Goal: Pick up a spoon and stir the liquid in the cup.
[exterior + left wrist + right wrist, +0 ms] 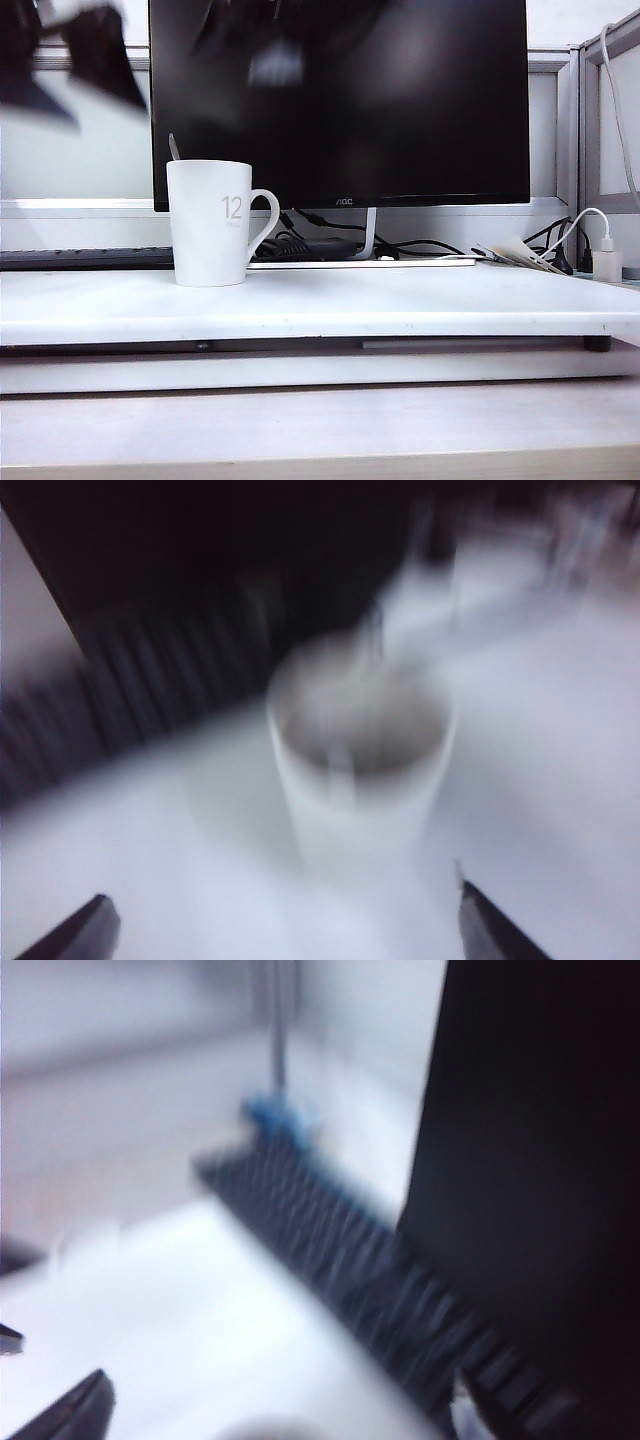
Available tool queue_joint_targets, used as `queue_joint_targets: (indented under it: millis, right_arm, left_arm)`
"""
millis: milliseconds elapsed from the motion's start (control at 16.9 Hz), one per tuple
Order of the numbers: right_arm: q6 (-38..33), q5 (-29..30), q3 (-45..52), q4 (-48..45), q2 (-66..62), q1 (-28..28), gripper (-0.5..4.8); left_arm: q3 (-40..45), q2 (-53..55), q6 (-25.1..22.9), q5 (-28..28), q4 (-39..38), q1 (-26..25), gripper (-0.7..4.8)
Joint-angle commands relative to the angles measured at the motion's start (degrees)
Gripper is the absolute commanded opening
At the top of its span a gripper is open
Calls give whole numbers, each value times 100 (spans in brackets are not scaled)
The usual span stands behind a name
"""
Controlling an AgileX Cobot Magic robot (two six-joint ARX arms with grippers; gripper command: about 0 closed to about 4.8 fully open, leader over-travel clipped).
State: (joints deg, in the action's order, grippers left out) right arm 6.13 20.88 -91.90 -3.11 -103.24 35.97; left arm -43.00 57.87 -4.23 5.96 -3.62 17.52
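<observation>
The cup (pixel 210 225), a tall white mug marked "12", stands on the white table with its loop handle to the right. The spoon (pixel 174 147) stands in it, only its thin grey handle showing above the rim. My left gripper (pixel 85 45) is a dark blur high at the upper left. In its wrist view the left gripper (pixel 285 935) is open, fingers wide apart, above and short of the blurred cup (pixel 355 770). My right gripper (pixel 275 1412) looks open with nothing between its fingers; both dark fingertips show.
A black monitor (pixel 340 100) stands behind the cup, with a dark keyboard (pixel 340 1260) at its foot. Cables and a white charger (pixel 606 262) lie at the back right. The table's front edge (pixel 320 335) runs across the exterior view.
</observation>
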Motion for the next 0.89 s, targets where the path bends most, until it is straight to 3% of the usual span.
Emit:
queue_joint_targets:
  millis: [59, 236, 354, 531, 709, 886]
  right_arm:
    - [9, -542, -55, 79, 1152, 2, 479]
    - [595, -1469, -55, 1139, 2614, -2, 479]
    - [892, -2444, -48, 3097, 4500, -2, 479]
    - [892, -2524, 153, 4227, 6349, 0, 479]
    - [887, -2813, 592, 5209, 7556, -7, 479]
    - [299, -2872, 1987, 6109, 8841, 0, 479]
  left_arm:
    - [-48, -1080, 15, -109, 570, -7, 479]
    - [-48, -2564, 9, -516, 404, -7, 479]
    - [-46, -4310, -2, -533, -356, -7, 479]
    - [-48, -5724, 17, -660, -1602, -7, 479]
    - [-269, -5737, 321, -717, -2771, -4, 479]
    - [391, -5759, 907, -564, -3029, -4, 479]
